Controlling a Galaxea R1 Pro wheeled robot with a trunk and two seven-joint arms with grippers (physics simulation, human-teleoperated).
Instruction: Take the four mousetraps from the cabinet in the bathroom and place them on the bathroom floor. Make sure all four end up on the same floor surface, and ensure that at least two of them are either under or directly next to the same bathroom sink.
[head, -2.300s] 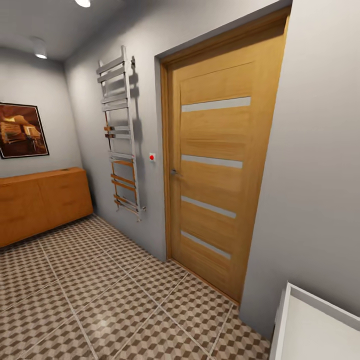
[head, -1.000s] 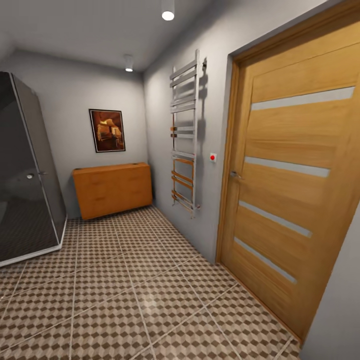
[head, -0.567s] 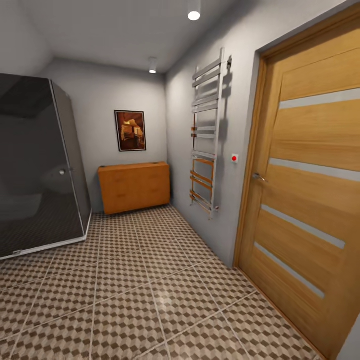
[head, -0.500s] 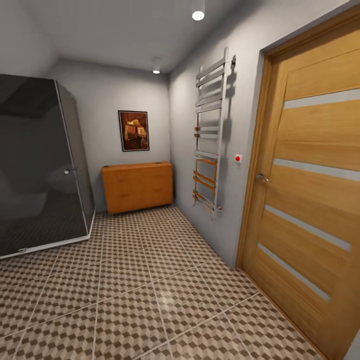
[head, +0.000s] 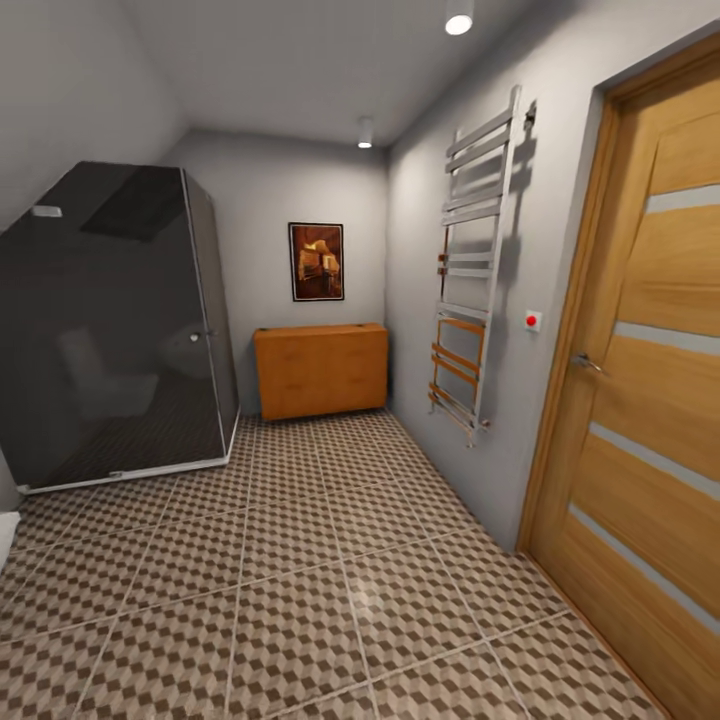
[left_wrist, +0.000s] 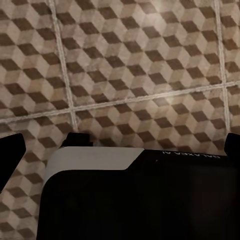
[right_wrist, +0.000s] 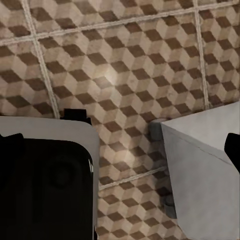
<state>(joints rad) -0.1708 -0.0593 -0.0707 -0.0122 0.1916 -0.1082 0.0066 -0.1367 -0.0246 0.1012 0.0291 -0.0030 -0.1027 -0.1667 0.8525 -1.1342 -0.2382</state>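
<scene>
We face the low orange-brown wooden cabinet (head: 321, 369) at mid-frame, across the cube-patterned brown-and-cream tiled floor (head: 300, 590). We judge the approach under way; next, drive closer. Mousetraps unseen; whether the pincers are open or closed cannot be told.

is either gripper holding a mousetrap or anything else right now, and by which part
No, neither gripper is holding anything. Both wrist views look down at the bathroom floor with nothing seen between the fingers, and the fingers themselves barely show. The cabinet stands far off against the back wall.
</scene>
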